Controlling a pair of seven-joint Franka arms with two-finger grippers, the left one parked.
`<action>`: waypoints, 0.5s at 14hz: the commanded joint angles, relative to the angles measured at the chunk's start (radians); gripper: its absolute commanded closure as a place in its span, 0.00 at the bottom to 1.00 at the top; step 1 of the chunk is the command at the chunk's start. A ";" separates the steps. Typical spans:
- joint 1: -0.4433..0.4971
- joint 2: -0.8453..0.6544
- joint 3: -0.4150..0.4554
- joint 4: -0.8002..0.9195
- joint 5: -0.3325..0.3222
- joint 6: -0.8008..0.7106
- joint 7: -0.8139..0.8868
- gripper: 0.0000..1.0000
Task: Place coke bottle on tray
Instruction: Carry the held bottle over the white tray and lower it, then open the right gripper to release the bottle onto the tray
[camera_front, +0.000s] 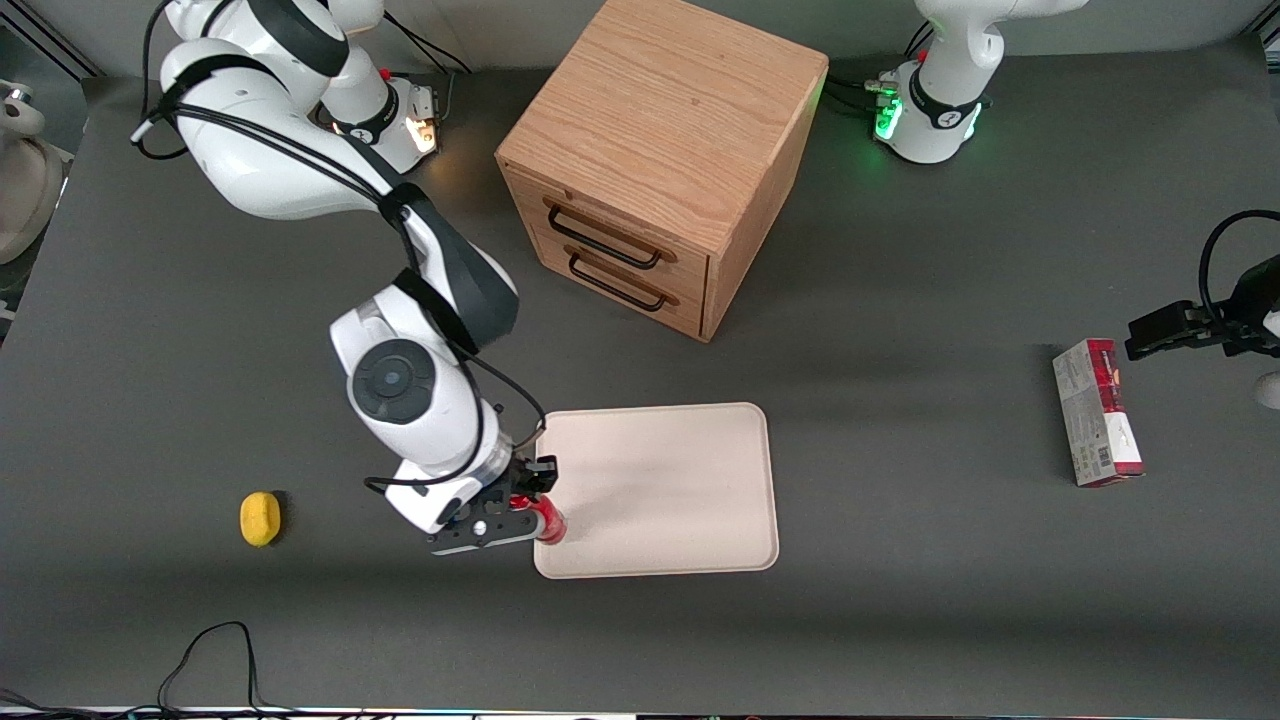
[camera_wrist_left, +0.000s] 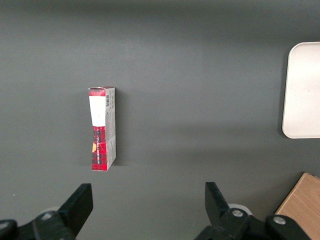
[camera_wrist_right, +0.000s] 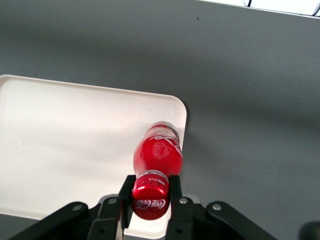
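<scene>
The coke bottle (camera_wrist_right: 157, 155) is small and all red with a red cap (camera_wrist_right: 149, 201) and white lettering. My right gripper (camera_wrist_right: 150, 192) is shut on its neck, one finger on each side of the cap. In the front view the gripper (camera_front: 520, 505) holds the bottle (camera_front: 550, 522) upright over the corner of the tray (camera_front: 680, 500) that lies nearest the front camera, toward the working arm's end. The tray is large, flat and cream-white with a low rim (camera_wrist_right: 181, 112). The bottle's base is at the tray's corner; I cannot tell whether it touches.
A wooden two-drawer cabinet (camera_front: 660, 160) stands farther from the front camera than the tray. A yellow lemon-like object (camera_front: 260, 518) lies toward the working arm's end. A red-and-grey carton (camera_front: 1097, 412) lies toward the parked arm's end, also in the left wrist view (camera_wrist_left: 102, 128).
</scene>
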 joint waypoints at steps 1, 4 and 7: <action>0.012 0.026 0.013 0.043 -0.043 0.005 -0.013 0.87; 0.015 0.046 0.011 0.030 -0.044 0.019 -0.005 0.78; 0.015 0.049 0.011 0.018 -0.061 0.023 -0.005 0.62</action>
